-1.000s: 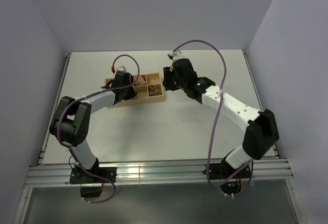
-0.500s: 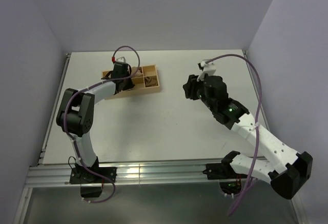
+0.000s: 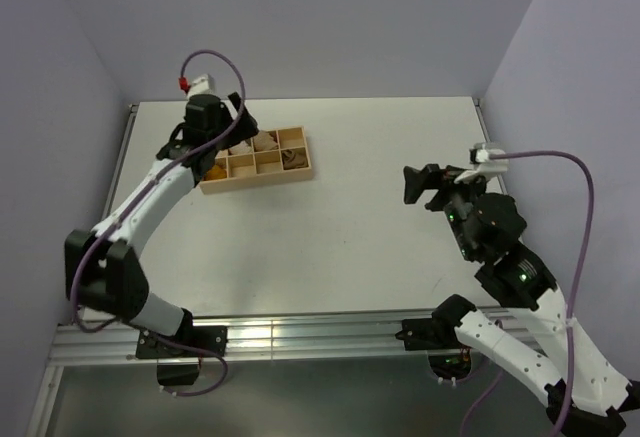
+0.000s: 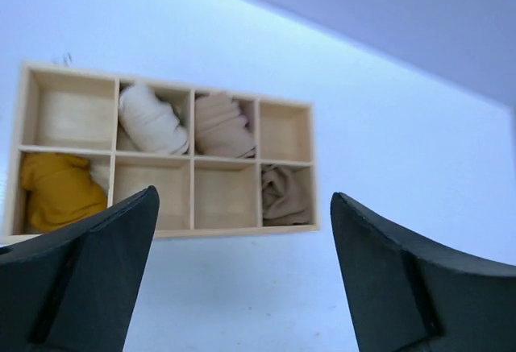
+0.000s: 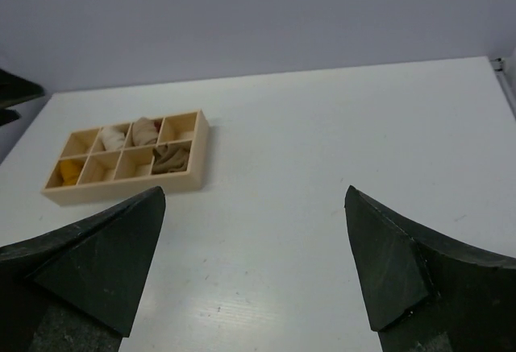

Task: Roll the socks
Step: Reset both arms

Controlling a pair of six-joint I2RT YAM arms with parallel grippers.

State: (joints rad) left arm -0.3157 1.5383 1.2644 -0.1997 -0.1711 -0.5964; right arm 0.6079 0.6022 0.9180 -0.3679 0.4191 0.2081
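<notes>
Both socks lie bunched in a wooden tray point(image 4: 161, 232) of several compartments. The mustard-orange sock point(image 4: 56, 192) fills the near left-end cell, and the olive-brown sock point(image 4: 284, 193) fills the near right-end cell. My left gripper point(image 4: 244, 199) hangs open above the tray's near side, holding nothing. From the top, the left gripper point(image 3: 205, 122) is over the tray's point(image 3: 260, 179) left end. My right gripper point(image 5: 255, 195) is open and empty, far off to the right of the tray point(image 5: 121, 189). The olive-brown sock point(image 5: 171, 157) and the mustard-orange sock point(image 5: 71, 171) also show in the right wrist view.
A white rolled bundle point(image 4: 151, 118) and a pale pinkish-beige one point(image 4: 223, 125) sit in the tray's far row. Bare white table lies between the tray and the right gripper point(image 3: 430, 182). Walls close in the table at the back and both sides.
The left gripper has opened and lifted from inside the tray's left end. The right arm has swung away from the tray's right end to the far right, opening wide.
</notes>
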